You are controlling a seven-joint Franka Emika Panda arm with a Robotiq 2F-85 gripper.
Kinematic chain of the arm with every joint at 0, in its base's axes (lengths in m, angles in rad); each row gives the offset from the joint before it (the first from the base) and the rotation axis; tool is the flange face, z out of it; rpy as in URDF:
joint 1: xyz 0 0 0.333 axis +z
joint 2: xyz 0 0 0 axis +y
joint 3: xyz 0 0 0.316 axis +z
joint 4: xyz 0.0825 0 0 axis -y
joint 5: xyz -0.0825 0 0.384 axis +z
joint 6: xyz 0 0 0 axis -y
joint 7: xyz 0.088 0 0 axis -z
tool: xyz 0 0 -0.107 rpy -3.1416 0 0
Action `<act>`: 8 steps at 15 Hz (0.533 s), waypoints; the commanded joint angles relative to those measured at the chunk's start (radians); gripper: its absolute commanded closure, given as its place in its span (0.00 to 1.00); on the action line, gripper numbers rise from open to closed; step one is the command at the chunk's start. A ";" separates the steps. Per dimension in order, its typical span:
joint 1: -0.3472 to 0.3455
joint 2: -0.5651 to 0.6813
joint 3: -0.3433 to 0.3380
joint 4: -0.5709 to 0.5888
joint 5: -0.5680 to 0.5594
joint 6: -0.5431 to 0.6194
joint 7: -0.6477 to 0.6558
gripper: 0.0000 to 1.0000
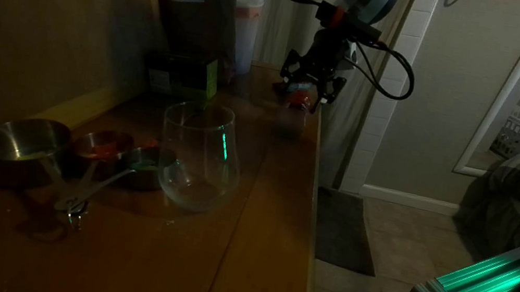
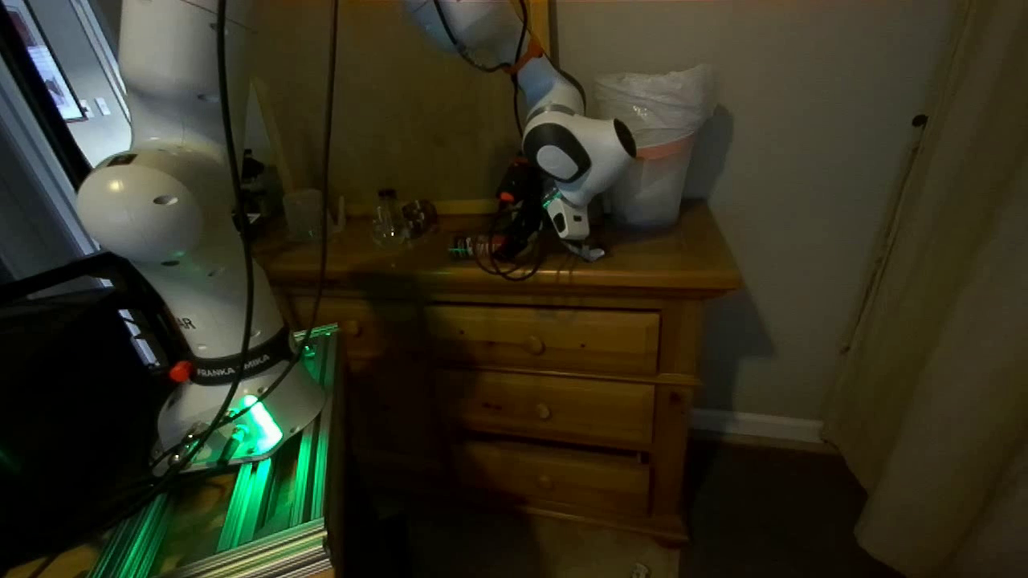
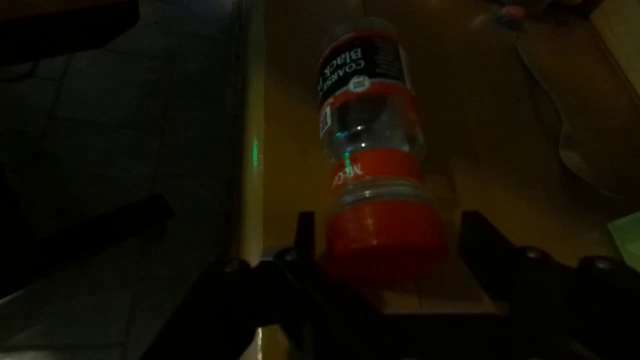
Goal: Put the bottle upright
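Note:
The bottle, clear with red bands, a dark label and a red cap, lies on its side on the wooden dresser top. It shows in the wrist view [image 3: 372, 130] and in both exterior views [image 1: 296, 115] [image 2: 474, 246]. Its cap end points toward my gripper. My gripper [image 3: 389, 237] is open, with a finger on each side of the red cap and a visible gap on both sides. In both exterior views the gripper [image 1: 300, 97] [image 2: 518, 225] is low over the dresser at the cap end. The cap's far underside is dark and hard to see.
The dresser's front edge [image 1: 313, 229] runs close beside the bottle. A clear glass jar [image 1: 198, 167] and metal measuring cups [image 1: 28, 144] stand nearer that camera. A dark box [image 1: 181, 77], a paper bag [image 1: 198, 9] and a lined bin [image 2: 654, 185] stand toward the back.

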 commanded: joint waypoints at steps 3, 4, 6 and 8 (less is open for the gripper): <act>0.008 0.016 -0.006 0.037 -0.006 -0.025 0.013 0.67; 0.009 0.016 -0.006 0.038 -0.007 -0.026 0.014 0.67; 0.013 0.009 -0.007 0.042 -0.017 -0.025 0.020 0.67; 0.026 -0.018 -0.008 0.046 -0.042 -0.021 0.029 0.67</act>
